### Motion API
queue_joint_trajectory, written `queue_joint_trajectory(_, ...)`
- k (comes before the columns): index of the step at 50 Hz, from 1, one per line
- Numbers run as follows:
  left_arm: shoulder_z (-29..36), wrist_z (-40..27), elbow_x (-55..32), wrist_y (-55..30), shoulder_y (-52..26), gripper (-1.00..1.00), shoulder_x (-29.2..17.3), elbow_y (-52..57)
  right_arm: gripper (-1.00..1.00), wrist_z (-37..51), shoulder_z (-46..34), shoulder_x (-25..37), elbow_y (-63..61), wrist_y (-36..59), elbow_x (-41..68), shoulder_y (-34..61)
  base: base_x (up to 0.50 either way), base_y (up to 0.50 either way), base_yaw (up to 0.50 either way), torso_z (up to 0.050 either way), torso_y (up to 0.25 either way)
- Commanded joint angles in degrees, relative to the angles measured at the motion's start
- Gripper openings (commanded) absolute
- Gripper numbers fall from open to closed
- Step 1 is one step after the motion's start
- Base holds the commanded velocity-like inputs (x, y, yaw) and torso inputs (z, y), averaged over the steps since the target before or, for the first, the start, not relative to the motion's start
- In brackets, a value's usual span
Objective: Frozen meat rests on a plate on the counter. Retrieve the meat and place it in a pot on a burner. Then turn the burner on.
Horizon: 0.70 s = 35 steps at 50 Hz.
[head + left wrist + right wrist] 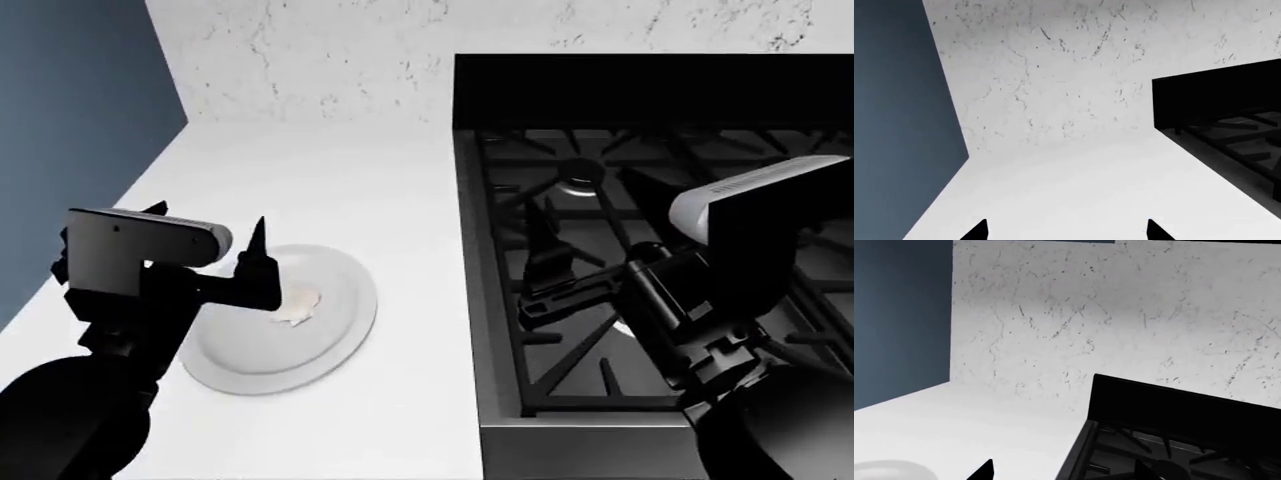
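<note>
The frozen meat (299, 306) lies on the plate (327, 345), near the plate's middle, and nothing grips it. The plate sits on the white bench (387, 200), its right rim standing apart from the stove's left edge, with a bare strip of bench between them. Behind the plate we see open white surface running back to the speckled wall (307, 50); to the left the bench ends at a straight edge against the blue-grey wall (67, 120).

Our left gripper (207, 230) hangs over the plate's left rim, fingers pointing toward the back wall. In the left wrist view two dark fingertips (977, 231) show well apart with bare bench between them, so the jaws stand open and hold nothing. The near finger in the head view comes close to the meat, but we cannot tell whether it touches.

Our right gripper (541, 250) hovers over the black stove grates (627, 190), near the stove's left edge. In the right wrist view we see one dark fingertip (982, 471) and perhaps a second against the dark grate, so we cannot tell how these jaws stand.

One burner (583, 178) shows at the back left of the stove, silvery under its grate. The stove's raised black back panel (641, 90) closes off the far side. We see no pot in any view.
</note>
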Motion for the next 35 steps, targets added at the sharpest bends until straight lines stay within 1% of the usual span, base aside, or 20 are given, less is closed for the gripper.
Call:
queue_joint_trajectory(1,-0.5,2.7,-3.1,-3.5,-5.7,1.0,-0.3,-6.1,1.0,0.0,-2.6,0.6,2.2,-1.3,-0.7,1.1,0.0,0.0,0.0,0.0,0.0)
queue_joint_trajectory(6,0.8,5.1,-4.3,-6.6,-11.0,1.0,-2.1,-9.8,1.0,-0.3,-4.3,0.9,3.7,-2.6,-1.7,1.8,0.0,0.0,0.0,0.0,0.0)
queue_joint_trajectory(10,3.2,7.1,-4.7,-8.5,-15.2,1.0,-3.4,-12.1,1.0,-0.3,-5.6,1.0,4.6,-3.1,-2.2,2.6,0.0,0.0,0.0,0.0,0.0)
queue_joint_trajectory(15,6.4,9.9,-4.0,-7.4,-18.2,1.0,-4.3,-15.2,1.0,-0.3,-6.2,1.3,5.2,-3.3,-2.4,3.0,0.0,0.0,0.0,0.0,0.0)
queue_joint_trajectory(23,10.6,12.8,-2.7,-6.1,-20.7,1.0,-4.3,-21.0,1.0,-0.4,-7.4,1.7,6.6,-4.6,-3.2,3.1,0.0,0.0,0.0,0.0,0.0)
queue_joint_trajectory(35,13.2,13.9,-2.7,-7.5,-21.8,1.0,-3.8,-24.5,1.0,-0.4,-7.4,2.3,7.0,-4.4,-2.4,3.5,0.0,0.0,0.0,0.0,0.0)
